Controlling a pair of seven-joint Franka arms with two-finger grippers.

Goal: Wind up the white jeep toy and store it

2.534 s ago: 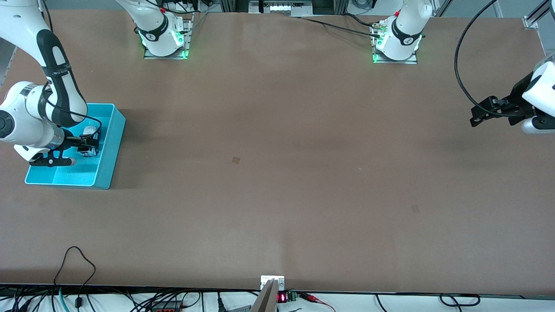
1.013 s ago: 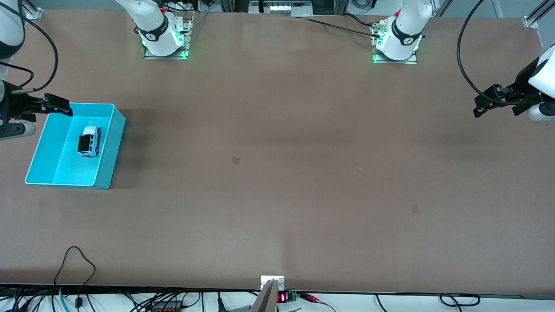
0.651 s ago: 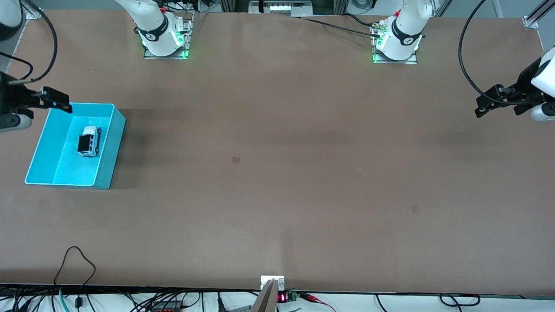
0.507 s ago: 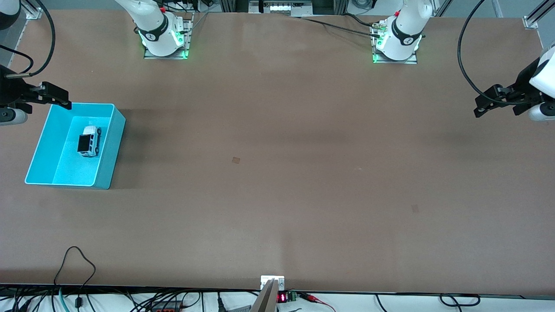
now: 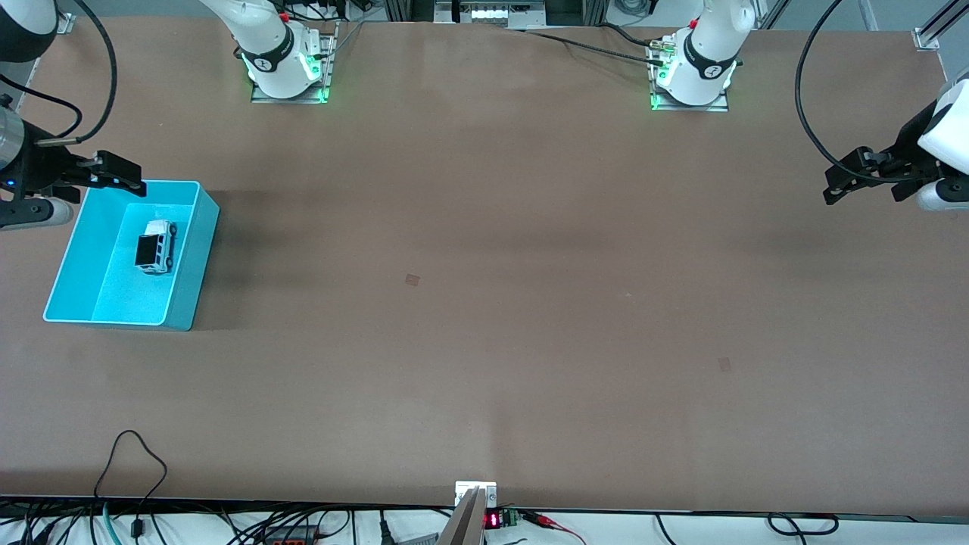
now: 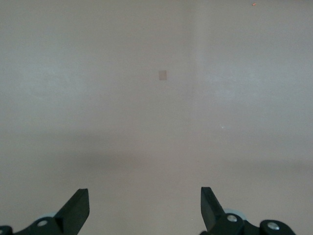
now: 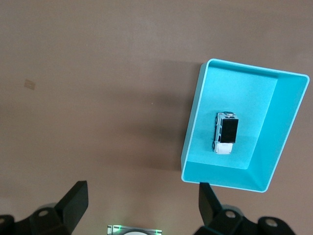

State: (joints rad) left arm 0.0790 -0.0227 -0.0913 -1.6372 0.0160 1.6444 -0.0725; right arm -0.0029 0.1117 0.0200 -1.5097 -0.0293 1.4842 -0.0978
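The white jeep toy, with its black ribbed roof up, lies inside the turquoise bin at the right arm's end of the table. It also shows in the right wrist view, inside the bin. My right gripper is open and empty, raised over the bin's corner nearest the robots' bases; in its own view the jaws stand wide apart over bare table. My left gripper is open and empty and waits above the left arm's end of the table, over bare table.
The two arm bases stand at the table edge farthest from the front camera. Cables and a small display lie along the nearest edge. The brown tabletop bears only small marks.
My right gripper has let go of the jeep, risen out of the bin and drawn off to its corner, then shifted slightly back toward the bin. The jeep stays in the bin. The left arm barely moves.
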